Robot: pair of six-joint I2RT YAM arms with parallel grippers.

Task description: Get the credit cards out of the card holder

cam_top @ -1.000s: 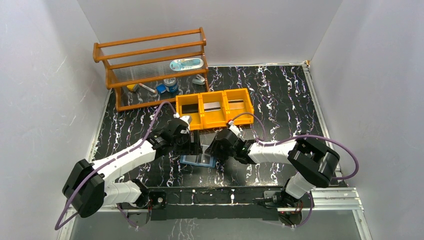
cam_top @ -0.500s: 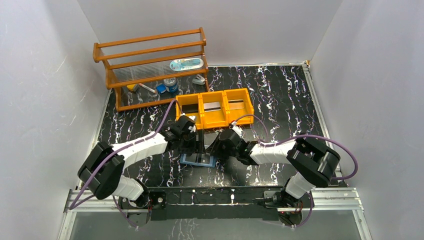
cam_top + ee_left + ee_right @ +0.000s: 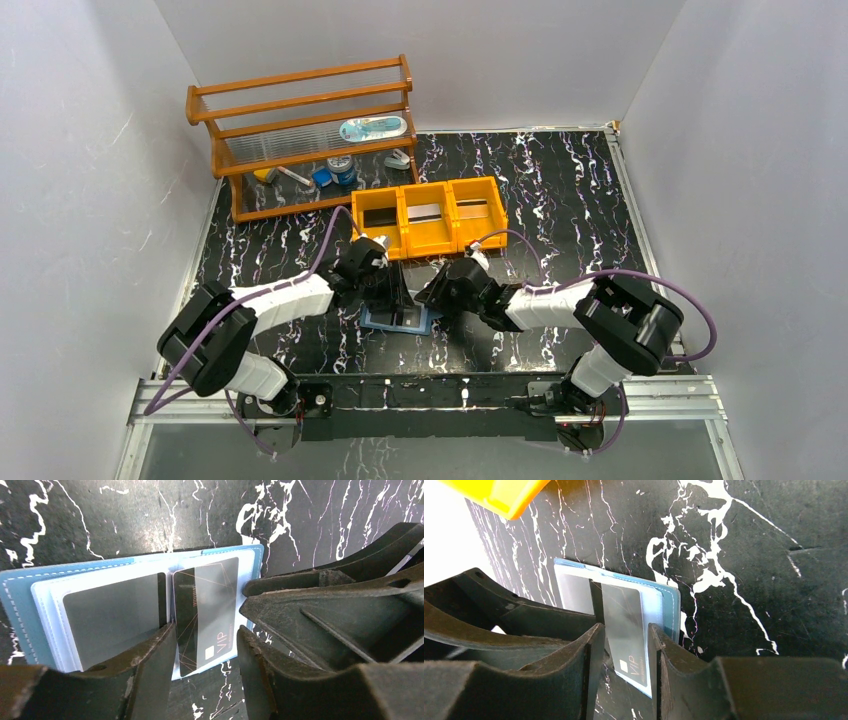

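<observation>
The light blue card holder (image 3: 396, 320) (image 3: 20, 610) (image 3: 671, 605) lies open on the black marbled table between the two arms. A dark credit card marked VIP (image 3: 210, 610) (image 3: 624, 615) sits in its right pocket, and a silver-grey one (image 3: 110, 615) in the left pocket. My left gripper (image 3: 392, 300) (image 3: 206, 630) points down over the holder, jaws apart on either side of the dark card's near end. My right gripper (image 3: 432, 300) (image 3: 625, 627) stands open close beside it, at the holder's right edge. I cannot tell whether either touches the card.
An orange three-compartment tray (image 3: 430, 246) (image 3: 499, 495) stands just behind the holder, with a dark, a silver and a tan card lying in it. A wooden rack (image 3: 300, 140) with small items is at the back left. White walls close in on both sides.
My left arm has stretched in toward the holder and its jaws have narrowed around the dark card. The right arm has barely moved.
</observation>
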